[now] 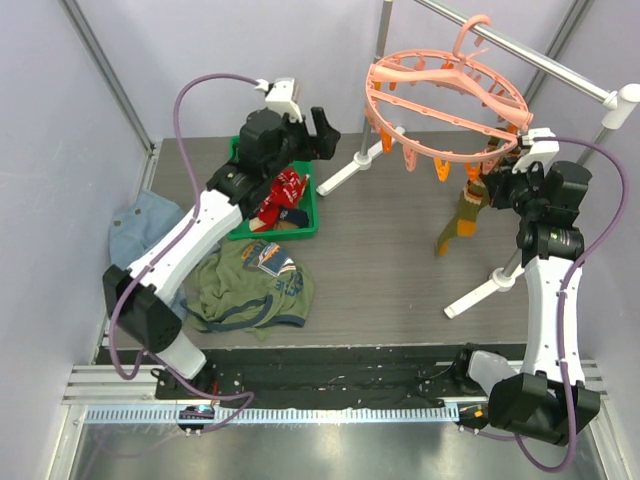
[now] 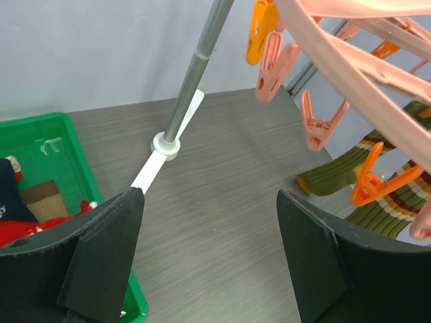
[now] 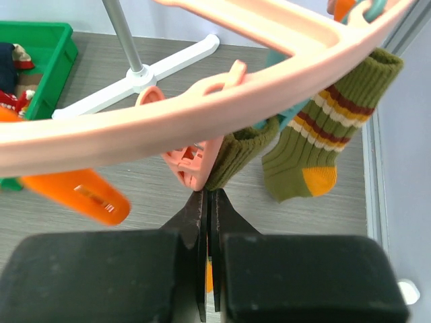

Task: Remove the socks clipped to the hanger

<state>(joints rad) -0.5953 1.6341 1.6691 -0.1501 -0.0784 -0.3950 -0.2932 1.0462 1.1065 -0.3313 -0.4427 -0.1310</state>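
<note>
Two olive socks (image 3: pixel 316 141) with orange and red stripes hang from the pink ring hanger (image 3: pixel 202 114), on the side nearest the right arm. The hanger is hooked over the metal rail (image 1: pixel 540 62), above the right half of the table (image 1: pixel 380 260). One sock hangs free with its toe down. The cuff of the other sits in a pink clip (image 3: pixel 192 165) under the ring.

The right gripper (image 3: pixel 209 202) is raised to that clip. Its two fingers are pressed flat together, with the tips right at the clip's lower end, beside the cuff. From where I stand I cannot tell whether they pinch any fabric.

The left gripper (image 2: pixel 209 195) is spread wide and holds nothing. It hovers above the far end of the green tray (image 1: pixel 300 230), well apart from the ring, and faces the stand's upright pole.

Red and navy socks (image 1: pixel 285 190) lie in the tray. A printed design shows on the crumpled olive T-shirt (image 1: pixel 250 295) just in front of it. A pale blue garment (image 1: pixel 135 225) lies at the table's left edge.
</note>
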